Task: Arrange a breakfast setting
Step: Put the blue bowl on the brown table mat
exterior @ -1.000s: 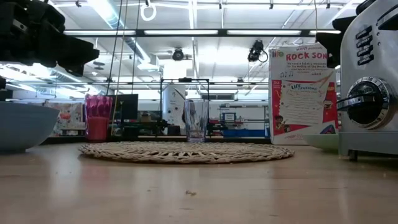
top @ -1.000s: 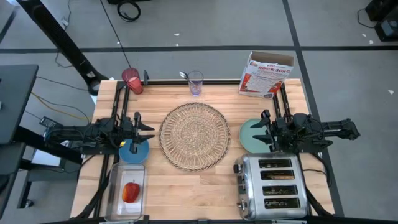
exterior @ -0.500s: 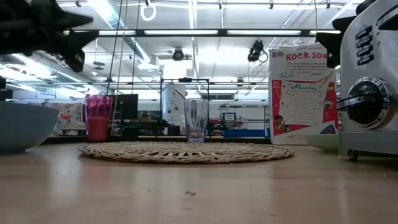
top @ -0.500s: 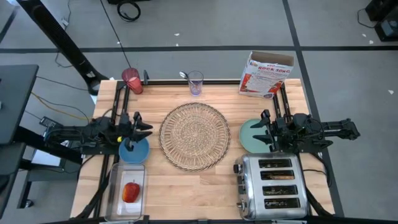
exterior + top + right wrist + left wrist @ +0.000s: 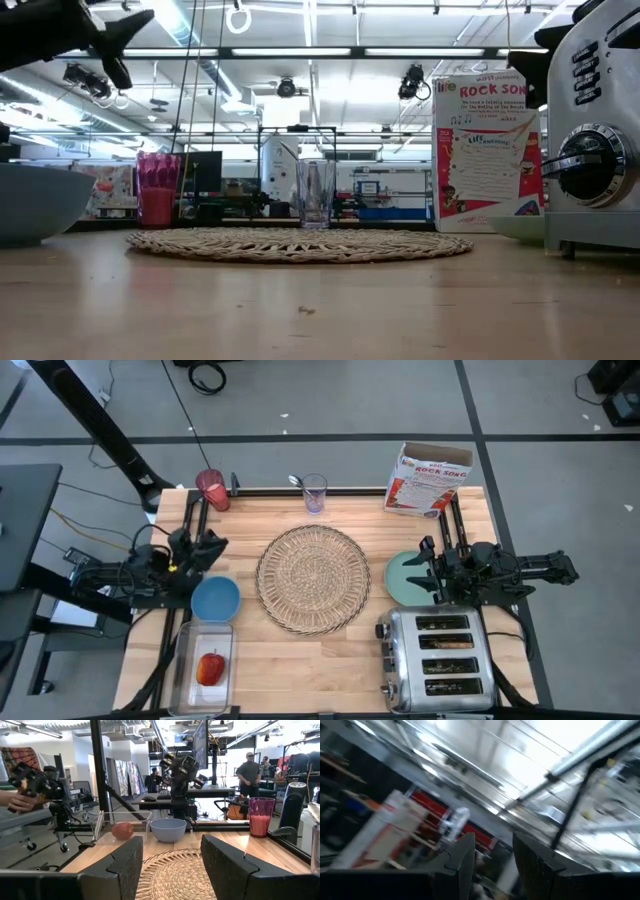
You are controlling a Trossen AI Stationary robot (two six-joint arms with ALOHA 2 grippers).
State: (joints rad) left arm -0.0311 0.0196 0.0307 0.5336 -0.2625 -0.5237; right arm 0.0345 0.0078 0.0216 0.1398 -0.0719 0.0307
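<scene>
Left gripper (image 5: 207, 544) raised, tilted up at 11 o'clock of the blue bowl (image 5: 215, 599), fingers apart, empty. Right gripper (image 5: 424, 573) level over the green plate (image 5: 397, 577), fingers apart. Placemat (image 5: 313, 578) sits bare between them.

placemat (image 5: 313, 578): table centre
bowl (image 5: 215, 599): just left of placemat
apple (image 5: 210, 668): in a tray (image 5: 183, 660), left-front of placemat
plate (image 5: 397, 577): just right of placemat
toaster (image 5: 437, 660): right-front of placemat
red-filled glass (image 5: 212, 489): behind placemat, far left
cereal box (image 5: 429, 479): behind placemat, right
</scene>
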